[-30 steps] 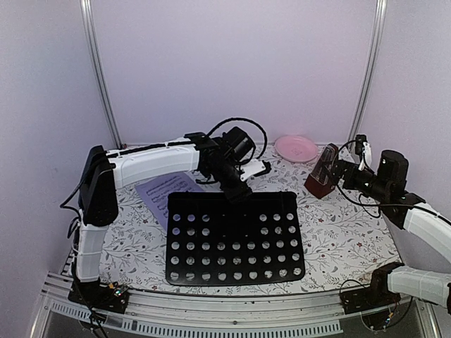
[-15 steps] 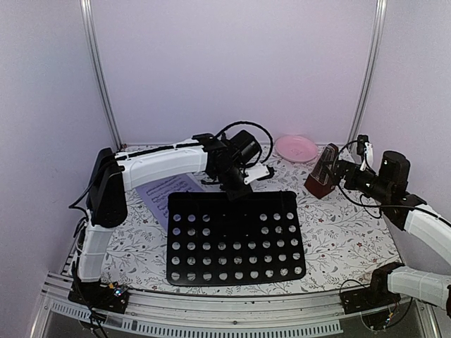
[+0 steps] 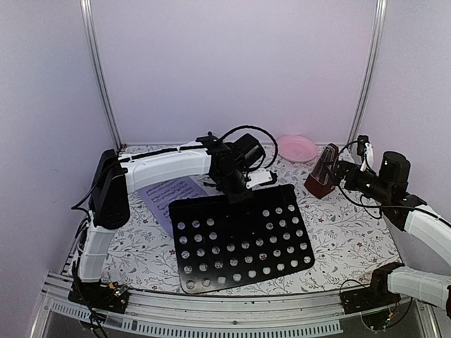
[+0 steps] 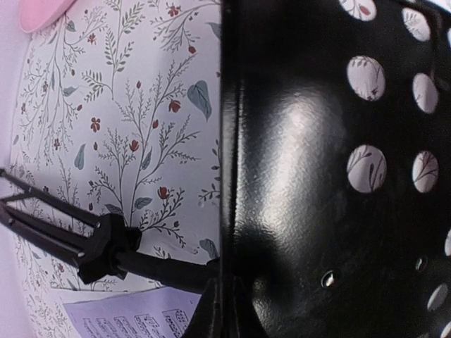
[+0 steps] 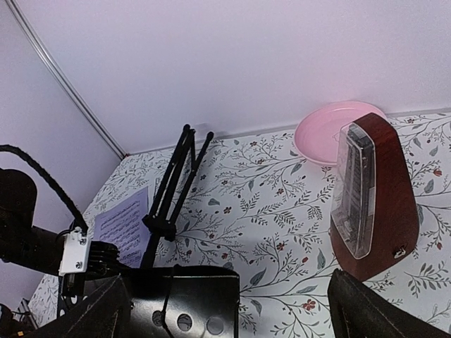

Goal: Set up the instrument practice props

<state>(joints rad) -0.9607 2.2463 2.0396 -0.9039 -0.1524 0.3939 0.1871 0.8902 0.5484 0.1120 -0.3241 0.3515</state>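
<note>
As left fingers (image 3: 237,190) clamp its far edge, stand desk (image 3: 243,236) lies askew

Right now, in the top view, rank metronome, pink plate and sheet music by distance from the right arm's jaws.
1. metronome: closest, on the right side.
2. pink plate: farther back, slightly left of it.
3. sheet music: far across, on the left side.

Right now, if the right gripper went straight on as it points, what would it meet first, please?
Most likely the metronome, standing just ahead of the right gripper, in line with one open jaw; depth is unclear.
</note>
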